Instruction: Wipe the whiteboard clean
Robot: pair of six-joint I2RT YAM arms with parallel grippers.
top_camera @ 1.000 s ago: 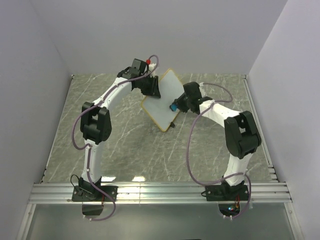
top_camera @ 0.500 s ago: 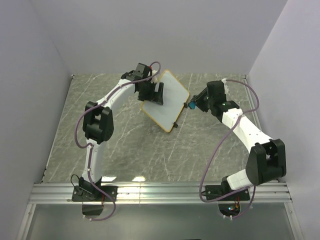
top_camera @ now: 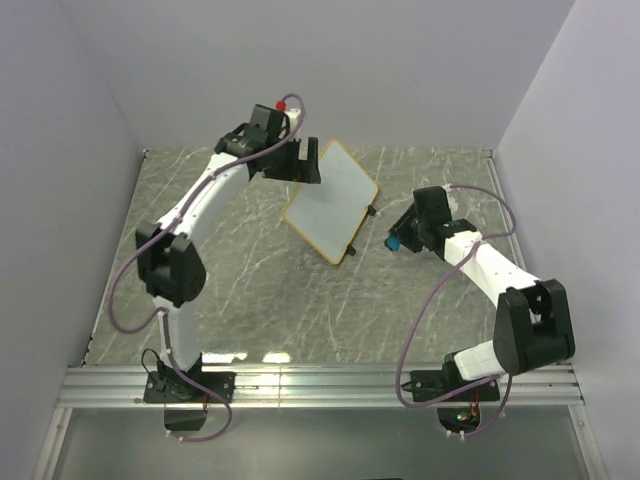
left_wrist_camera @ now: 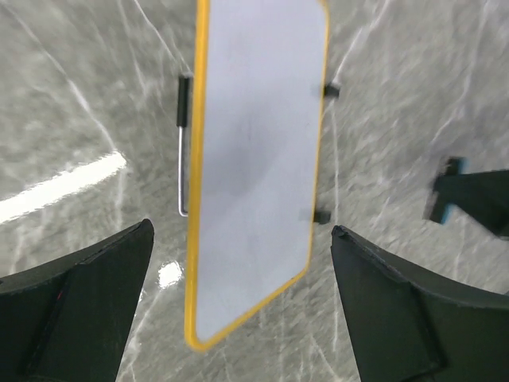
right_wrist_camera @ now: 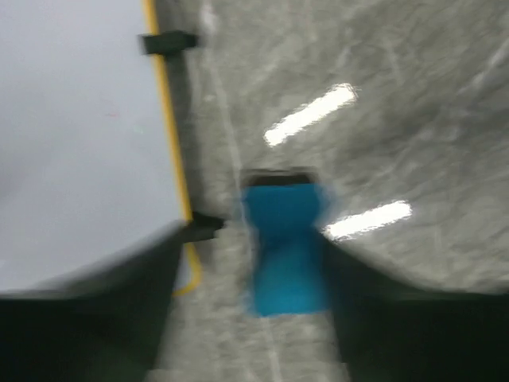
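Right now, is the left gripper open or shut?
Open. In the wrist view the left gripper stands wide, one finger on each side of the whiteboard, touching neither edge.

This is a robotics lab test cell. A left arm [top_camera: 190, 215] and a right arm [top_camera: 480, 265], both white and black, are bolted to an aluminium extrusion rail [top_camera: 320, 385] at the near edge of a grey marble-patterned table [top_camera: 250, 290]. Plain pale walls [top_camera: 330, 70] box it in on three sides, and purple cables [top_camera: 111, 295] loop off the arms.

white whiteboard [top_camera: 330, 205] framed in tan-yellow, black feet [left_wrist_camera: 331, 90], bright blue eraser [right_wrist_camera: 286, 247], grey table [top_camera: 250, 275] veined white like marble
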